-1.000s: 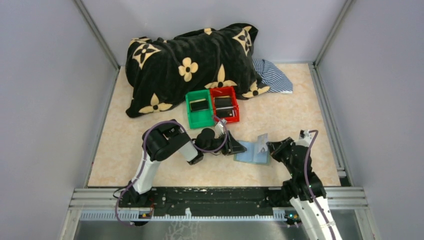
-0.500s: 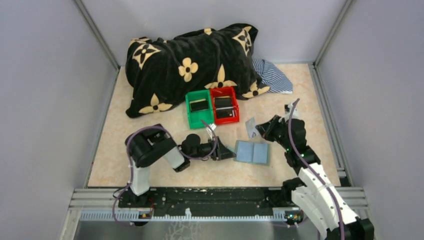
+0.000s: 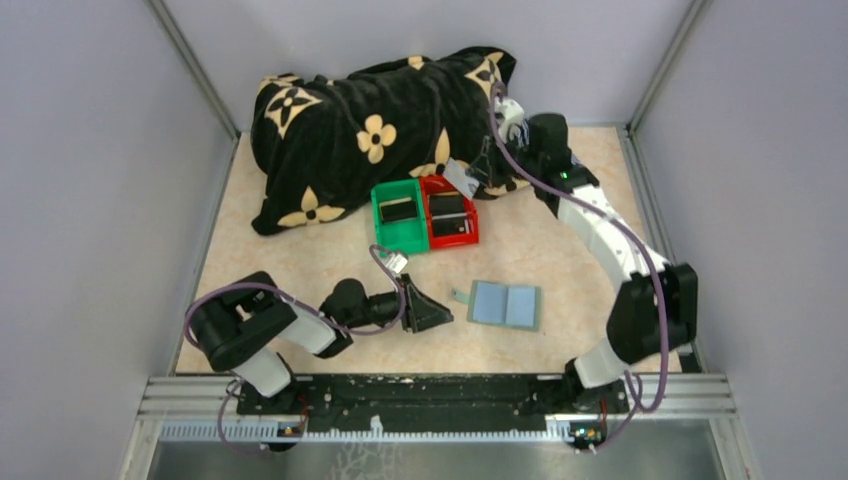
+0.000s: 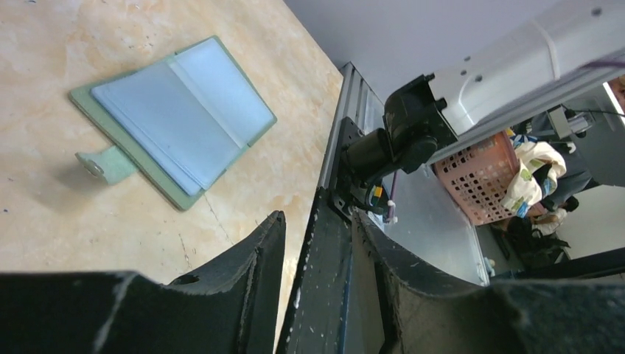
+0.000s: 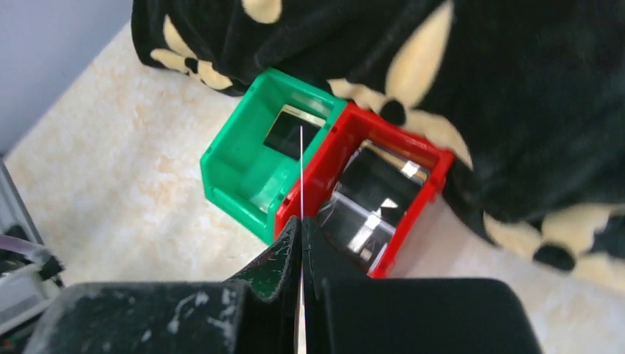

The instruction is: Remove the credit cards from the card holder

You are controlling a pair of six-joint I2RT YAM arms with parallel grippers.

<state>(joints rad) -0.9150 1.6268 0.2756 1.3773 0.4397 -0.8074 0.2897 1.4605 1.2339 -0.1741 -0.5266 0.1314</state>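
Two bins, green [image 3: 385, 238] and red [image 3: 470, 232], hold dark credit cards [image 3: 447, 208] beside the black blanket [image 3: 340, 150]. Right gripper [image 5: 302, 228] over them, clamped tight on one credit card [image 3: 458, 178], seen edge-on. Left gripper [image 3: 443, 312] part open, empty, near card holder [image 3: 505, 303], spread flat on table [image 3: 570, 250].

Background clutter on the bench [image 3: 300, 262]
Green bin [image 3: 402, 243] and red bin [image 3: 456, 241] sat touching side by side, right up against a big black blanket [image 3: 345, 120] with tan flowers at the back; a pink basket [image 4: 475, 177] showed beyond the edge.
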